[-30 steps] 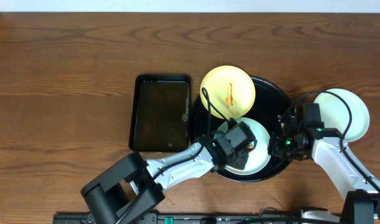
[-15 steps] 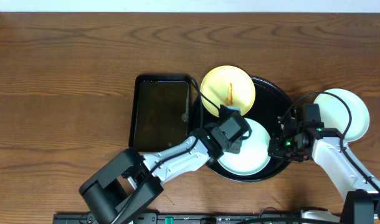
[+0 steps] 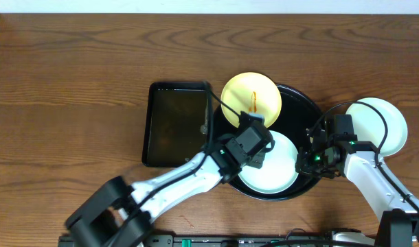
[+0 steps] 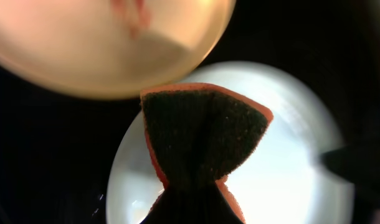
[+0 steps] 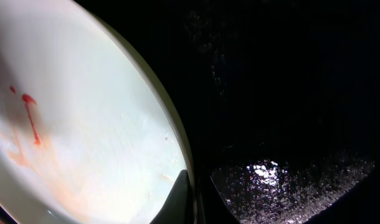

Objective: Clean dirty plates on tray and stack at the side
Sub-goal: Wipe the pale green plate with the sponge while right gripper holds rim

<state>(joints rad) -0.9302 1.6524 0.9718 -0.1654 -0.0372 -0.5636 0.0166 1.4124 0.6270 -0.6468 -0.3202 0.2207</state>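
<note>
Over on the left, the rectangular black tray [image 3: 175, 125] sits on the wooden table [image 3: 72, 82]; its dark, glossy inside gives nothing away from overhead. Moving right, the left gripper [image 3: 257, 147] hangs over the near-left part of the round black tray [image 3: 302, 97]. The overhead view hides its fingers under the wrist, but the left wrist view shows a dark sponge [image 4: 202, 134] with an orange edge, pinched at the bottom of the frame into a bow-tie shape, so the gripper is clamped on it. The sponge fans out over the far-left edge of the white plate [image 3: 273, 166], which lies flat in the tray.

Just beyond, the yellow plate [image 3: 251, 99], with an orange streak, overlaps the tray's far-left rim; up close it is a blur.

Right again, the right gripper [image 3: 308, 163] sits at the white plate's right edge. The right wrist view shows red-orange smears on that plate and one dark fingertip [image 5: 179, 198] beside its rim, the rest lost in black, so I cannot tell whether it grips.

Far right, a third plate [image 3: 382, 125] rests on the table, partly behind the arm's cable.
</note>
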